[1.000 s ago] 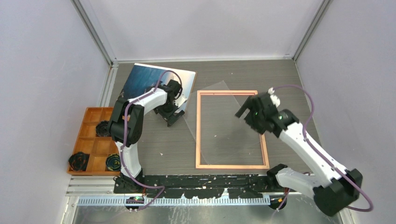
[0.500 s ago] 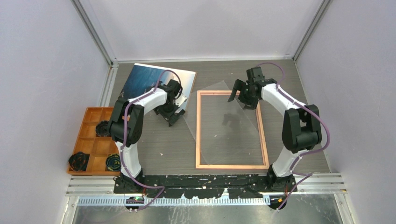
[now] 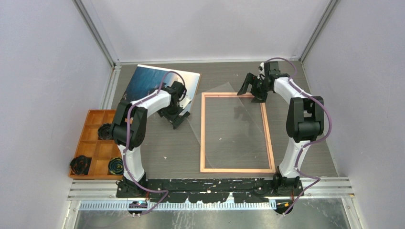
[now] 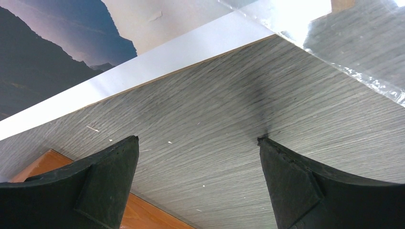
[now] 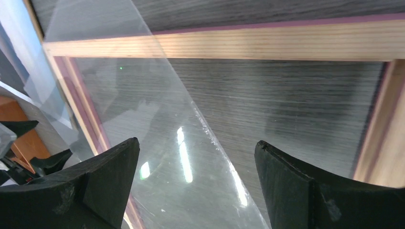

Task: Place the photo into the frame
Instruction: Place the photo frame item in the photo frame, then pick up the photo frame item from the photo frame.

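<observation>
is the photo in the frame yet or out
Out. The blue sea-and-mountain print lies at the grey table's far left, outside the thin wooden rectangular frame, whose opening shows only bare tabletop under a skewed clear pane.

A grey wood-grain worktop [image 3: 167, 143] is closed in by plain pale lilac-white panels: the left wall [image 3: 43, 71], the far wall [image 3: 205, 28] and the right wall [image 3: 363, 95]. Aluminium posts [image 3: 95, 33] mark the two far corners. A ribbed aluminium rail [image 3: 90, 192] runs along the near edge. The light is soft and even.
</observation>
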